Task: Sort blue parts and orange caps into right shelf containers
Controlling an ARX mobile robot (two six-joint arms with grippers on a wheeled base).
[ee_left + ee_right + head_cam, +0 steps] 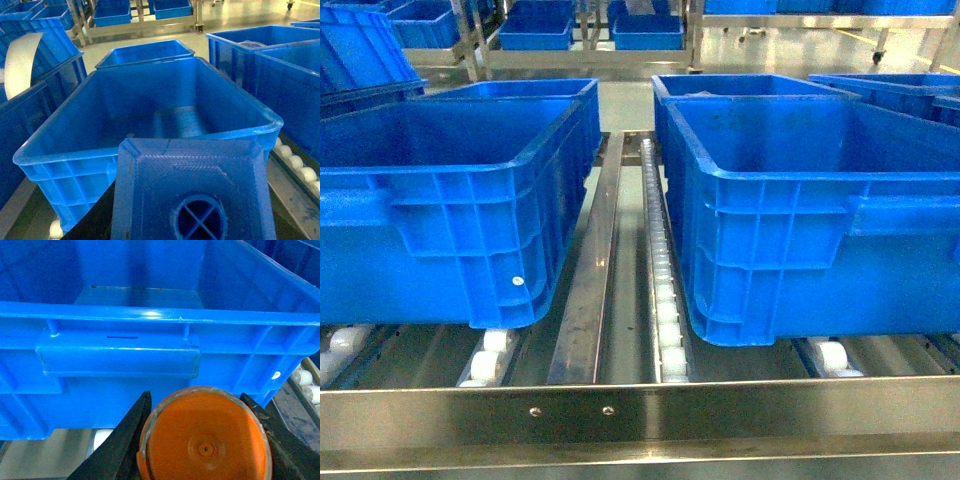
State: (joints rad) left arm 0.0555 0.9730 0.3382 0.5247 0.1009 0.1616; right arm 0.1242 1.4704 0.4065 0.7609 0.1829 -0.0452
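The right gripper (200,440) pinches an orange cap (205,440) just before a blue crate (150,315) (no writing legible on either). A blue part (195,190) fills the left wrist view near another crate (150,115); the left gripper is closed on it

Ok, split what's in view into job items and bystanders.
Job:
blue part, in left hand
orange cap, in right hand
left crate
right crate
shelf

Bystanders:
far crates
white strip
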